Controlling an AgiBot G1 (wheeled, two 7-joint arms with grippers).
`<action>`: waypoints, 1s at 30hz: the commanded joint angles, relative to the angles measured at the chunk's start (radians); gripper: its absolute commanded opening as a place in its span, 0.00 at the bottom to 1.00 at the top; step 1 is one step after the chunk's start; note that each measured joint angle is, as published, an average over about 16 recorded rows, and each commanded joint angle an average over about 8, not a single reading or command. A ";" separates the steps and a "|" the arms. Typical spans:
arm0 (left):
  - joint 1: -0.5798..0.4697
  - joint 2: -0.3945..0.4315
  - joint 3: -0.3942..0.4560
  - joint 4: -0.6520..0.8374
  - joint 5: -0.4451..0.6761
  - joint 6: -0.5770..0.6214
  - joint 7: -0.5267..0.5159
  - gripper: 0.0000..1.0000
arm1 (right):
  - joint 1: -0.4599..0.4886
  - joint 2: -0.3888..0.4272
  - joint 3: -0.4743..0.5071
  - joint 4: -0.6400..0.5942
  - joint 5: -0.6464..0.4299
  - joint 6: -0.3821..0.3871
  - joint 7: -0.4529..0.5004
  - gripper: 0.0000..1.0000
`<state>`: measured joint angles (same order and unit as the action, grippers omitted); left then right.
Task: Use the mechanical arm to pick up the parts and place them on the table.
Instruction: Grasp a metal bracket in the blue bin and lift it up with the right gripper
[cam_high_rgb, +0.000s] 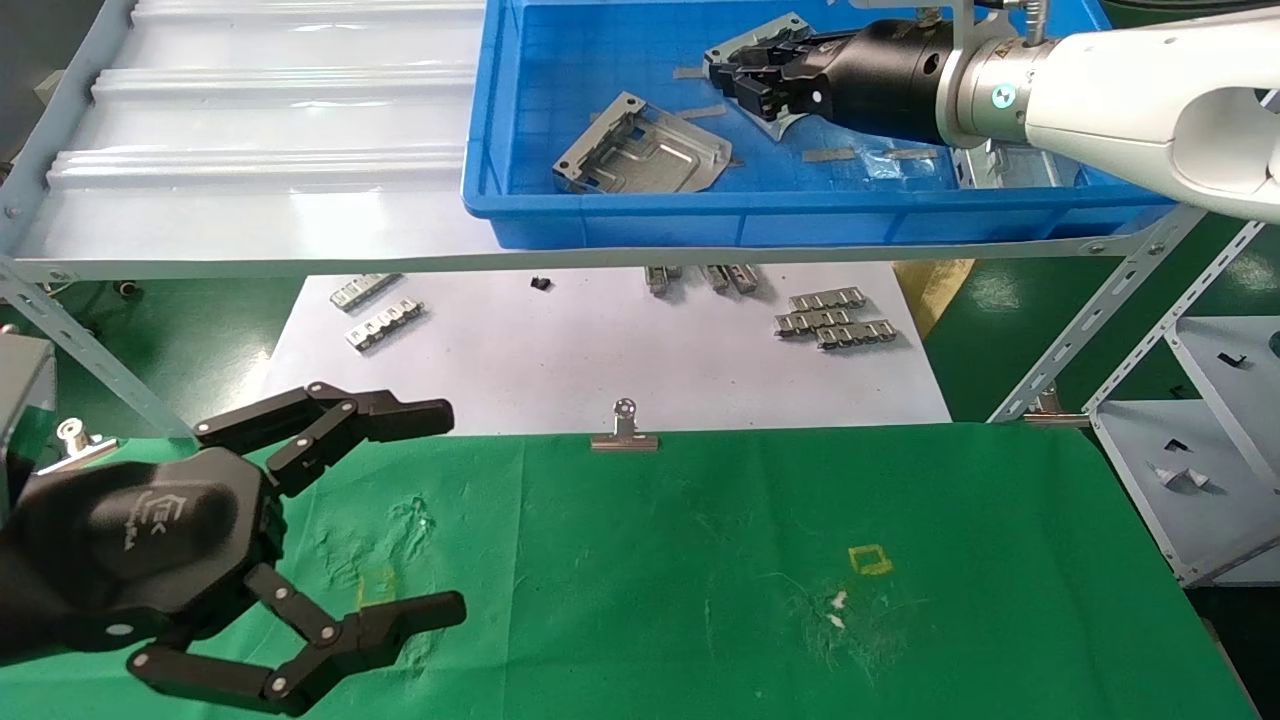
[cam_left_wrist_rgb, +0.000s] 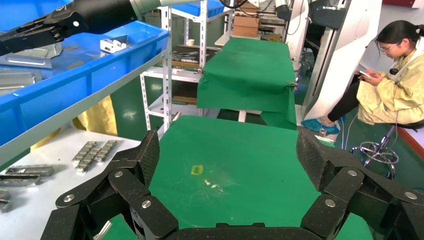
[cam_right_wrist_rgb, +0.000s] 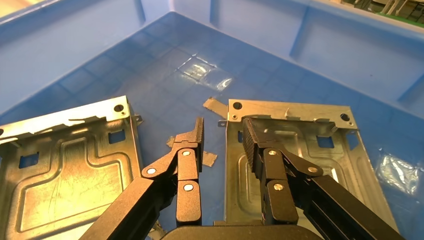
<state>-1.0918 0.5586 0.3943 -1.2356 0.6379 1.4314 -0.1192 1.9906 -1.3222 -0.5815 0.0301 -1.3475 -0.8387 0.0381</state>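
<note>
Three silver-grey parts lie in the blue bin (cam_high_rgb: 600, 225): one at the left, one at the right, the other (cam_high_rgb: 760, 38) (cam_right_wrist_rgb: 310, 145) under my right gripper (cam_high_rgb: 725, 75) (cam_right_wrist_rgb: 223, 127). That gripper is only a little open and low over the bin floor. One finger is above this part's inside, the other above the blue floor beside it, so the part's folded edge lies between them with a gap on each side. My left gripper (cam_high_rgb: 455, 510) (cam_left_wrist_rgb: 230, 155) hangs wide open and empty above the left of the green table (cam_high_rgb: 700, 560).
A white sheet (cam_high_rgb: 600, 350) behind the table carries toothed metal strips (cam_high_rgb: 830, 318). A binder clip (cam_high_rgb: 625, 430) grips the cloth's far edge. A grey shelf rack (cam_high_rgb: 1200, 430) stands at the right. A seated person (cam_left_wrist_rgb: 395, 75) is beyond the table's far end.
</note>
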 joint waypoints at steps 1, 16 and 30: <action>0.000 0.000 0.000 0.000 0.000 0.000 0.000 1.00 | 0.002 -0.002 -0.002 -0.005 -0.003 0.000 -0.001 0.00; 0.000 0.000 0.000 0.000 0.000 0.000 0.000 1.00 | -0.022 -0.022 -0.015 0.002 -0.019 0.038 0.005 0.00; 0.000 0.000 0.000 0.000 0.000 0.000 0.000 1.00 | 0.011 0.010 -0.002 0.056 0.009 -0.023 -0.027 0.00</action>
<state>-1.0918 0.5586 0.3944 -1.2356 0.6378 1.4314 -0.1192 2.0038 -1.3030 -0.5839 0.0874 -1.3388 -0.8953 0.0038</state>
